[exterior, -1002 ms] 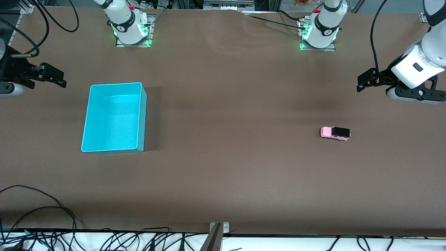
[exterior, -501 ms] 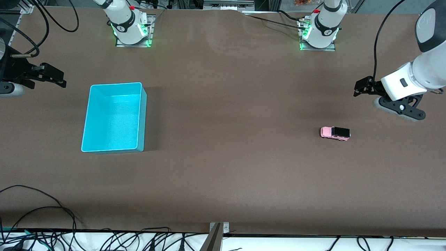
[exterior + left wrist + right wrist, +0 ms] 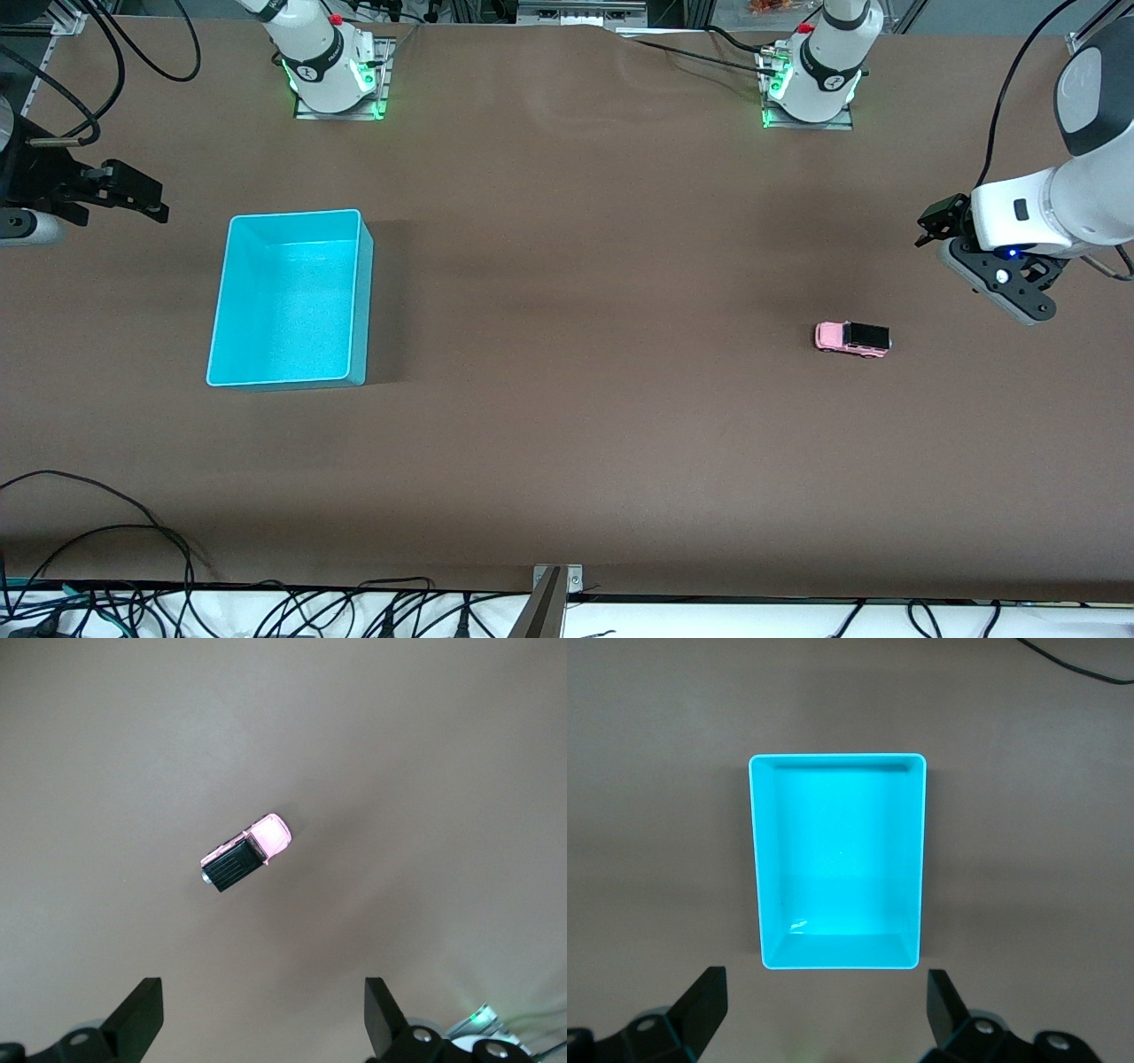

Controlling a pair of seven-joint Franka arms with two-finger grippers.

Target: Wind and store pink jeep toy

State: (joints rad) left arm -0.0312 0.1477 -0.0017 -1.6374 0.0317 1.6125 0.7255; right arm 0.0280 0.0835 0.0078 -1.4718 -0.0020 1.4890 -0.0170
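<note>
Front view, listed from the right arm's end across. Right gripper (image 3: 133,190): fingers apart, empty, waiting beside turquoise bin (image 3: 292,298). Pink jeep toy (image 3: 852,338): on bare table (image 3: 585,354), well apart from bin; long axis along the table's length, pink hood toward bin. Left gripper (image 3: 939,221): fingers apart, empty, over table near jeep. Risk: a badly centred pinch could roll or skid so small a car away.
</note>
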